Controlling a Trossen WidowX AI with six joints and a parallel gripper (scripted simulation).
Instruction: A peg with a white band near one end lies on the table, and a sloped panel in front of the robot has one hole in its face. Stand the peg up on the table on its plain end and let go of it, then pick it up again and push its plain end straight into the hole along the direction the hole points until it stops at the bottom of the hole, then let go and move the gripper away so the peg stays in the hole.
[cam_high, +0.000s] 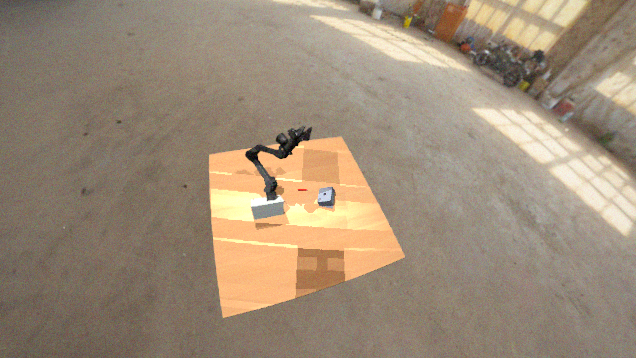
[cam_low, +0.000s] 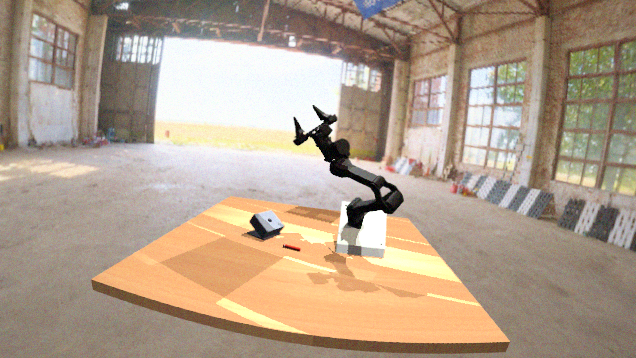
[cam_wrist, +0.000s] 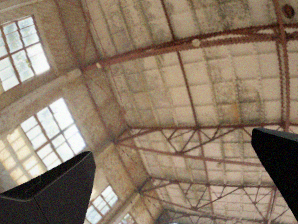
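Small red cylindrical peg (cam_high: 302, 190) (cam_low: 291, 247) seen lying flat on wooden tabletop (cam_high: 250, 265) (cam_low: 350, 310), betw. white block-shaped arm base (cam_high: 267, 209) (cam_low: 377, 235) and grey block w/ sloped face (cam_high: 326, 197) (cam_low: 267, 224), apart from both. Single dark hole seen in sloped face; no peg in it. Black two-finger gripper (cam_high: 306, 133) (cam_low: 307, 117) (cam_wrist: 176, 149) held high above tabletop level, pointed upward, well apart from peg; fingers spread wide, nothing gripped. In wrist view, roof trusses and windows seen past fingertips; peg and block not shown. White band too small to be made out.
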